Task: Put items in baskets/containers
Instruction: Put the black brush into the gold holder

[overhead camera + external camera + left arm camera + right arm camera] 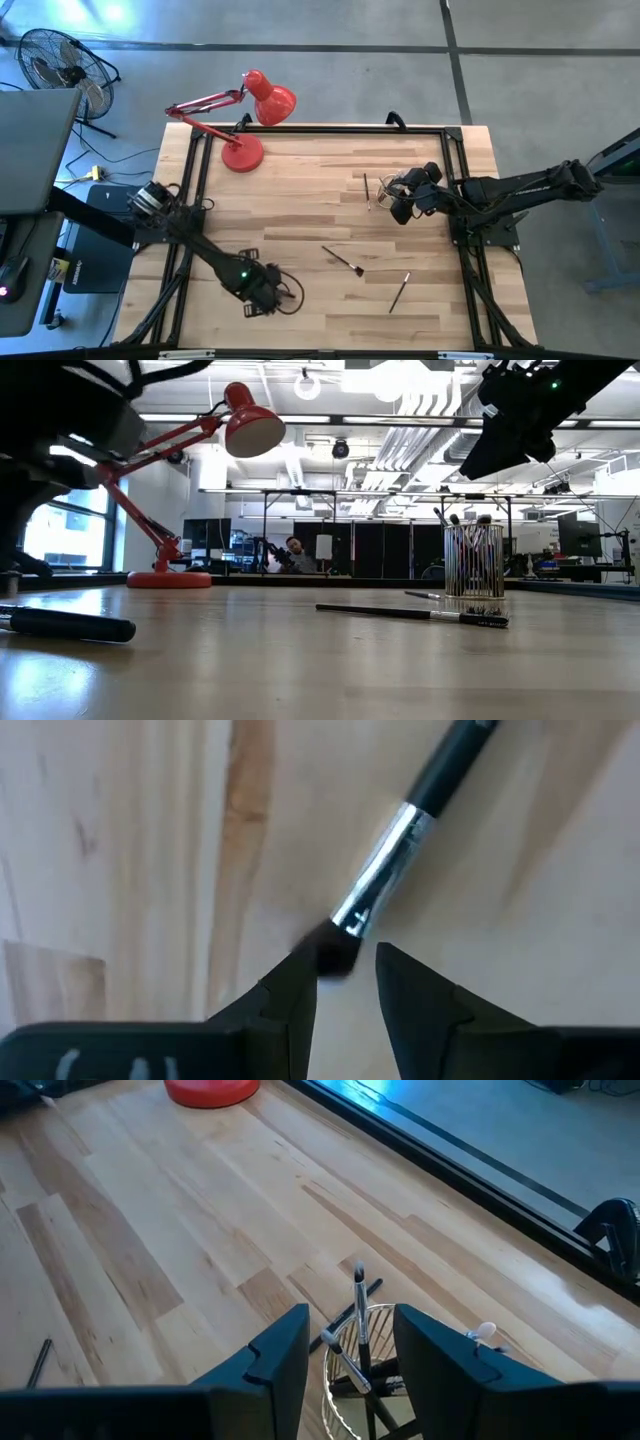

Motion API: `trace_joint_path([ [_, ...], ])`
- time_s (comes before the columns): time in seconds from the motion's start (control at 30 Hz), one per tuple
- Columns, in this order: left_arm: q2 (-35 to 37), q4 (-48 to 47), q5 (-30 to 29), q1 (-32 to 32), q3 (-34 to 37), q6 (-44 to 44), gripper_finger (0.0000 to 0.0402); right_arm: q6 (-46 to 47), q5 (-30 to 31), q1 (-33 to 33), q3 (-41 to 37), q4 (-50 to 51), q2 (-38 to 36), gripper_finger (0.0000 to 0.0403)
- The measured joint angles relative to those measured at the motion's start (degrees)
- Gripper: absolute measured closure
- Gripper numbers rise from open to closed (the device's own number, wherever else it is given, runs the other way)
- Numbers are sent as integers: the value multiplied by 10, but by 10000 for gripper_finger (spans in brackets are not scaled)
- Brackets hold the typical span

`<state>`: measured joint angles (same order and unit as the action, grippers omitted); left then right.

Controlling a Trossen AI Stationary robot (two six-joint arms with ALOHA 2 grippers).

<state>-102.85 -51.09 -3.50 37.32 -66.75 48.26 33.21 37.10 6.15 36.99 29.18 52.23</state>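
Observation:
My left gripper (pixel 340 990) is open near the table's near edge (pixel 262 292). It points down over a makeup brush (pixel 400 840) with a dark handle and silvery ferrule, which lies flat on the wood. Its fingers stand on either side of the dark bristle tip (pixel 330 948). My right gripper (pixel 350 1350) is open and hovers just above the metal wire cup (pixel 372 1370), which stands toward the right (pixel 385 190) with several brushes upright in it (pixel 473 565). Loose brushes lie at mid-table (pixel 342 260), farther right (pixel 400 292) and beside the cup (pixel 366 187). My left gripper comes from above with its fingers across the brush's bristle tip (pixel 330 948). The tip lies close against one finger (pixel 295 990), but I cannot tell whether they touch. The brush lies flat on the table.
A red desk lamp (pixel 245 120) stands at the table's far left, its base (pixel 241 155) on the wood. A black frame rail (pixel 320 130) runs along the far edge. Bare wood lies between the two arms. A person shows far off in the room (pixel 293 550).

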Motion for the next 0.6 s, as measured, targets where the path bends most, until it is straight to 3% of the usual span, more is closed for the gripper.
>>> trace_joint_path([
  [0.3,5,77,30,-2,61,-5,302,0,0,0,0,-8,0,261],
  [0.5,4,104,23,-14,67,-22,385,-6,-17,0,0,-12,0,261],
  [0.6,12,137,3,-36,66,-31,386,-33,-57,0,0,-18,9,261],
])
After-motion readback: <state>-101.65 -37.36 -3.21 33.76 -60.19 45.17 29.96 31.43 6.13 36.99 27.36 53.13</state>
